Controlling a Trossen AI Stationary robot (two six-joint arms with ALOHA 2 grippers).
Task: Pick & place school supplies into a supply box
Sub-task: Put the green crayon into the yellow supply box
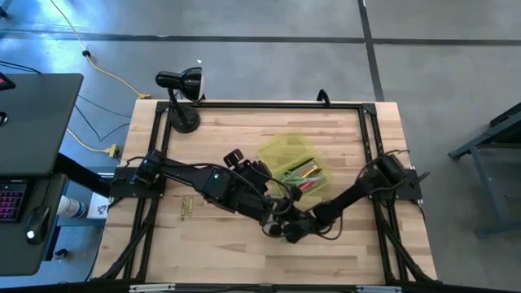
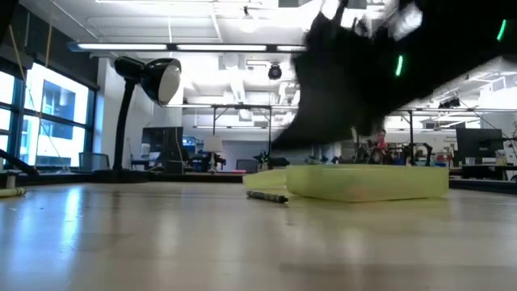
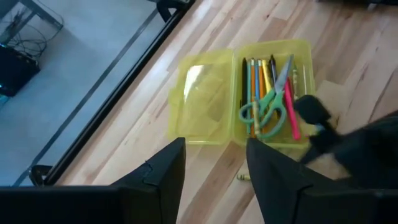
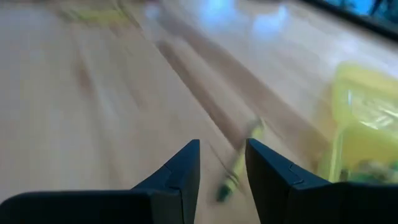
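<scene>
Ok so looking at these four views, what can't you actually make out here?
- High view: both gripper tips, lost where the dark arms overlap below the supply box.
- Low view: the box's contents, hidden by its cloudy wall; a blurred dark arm covers the room behind.
- Right wrist view: the thin yellow-green item beyond the right gripper, smeared by motion blur.
- High view: small brassy bits, too small to identify.

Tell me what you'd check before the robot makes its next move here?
1. Box lid open: ok.
2. Scissors and pens inside the box: ok.
3. Left gripper open, holding nothing: ok.
4. Right gripper open, holding nothing: ok.
5. Everything packed: not ok, a crayon lies on the table ahead of the right gripper.
6. Arms clear of each other: cannot tell, they crowd together near the box.
</scene>
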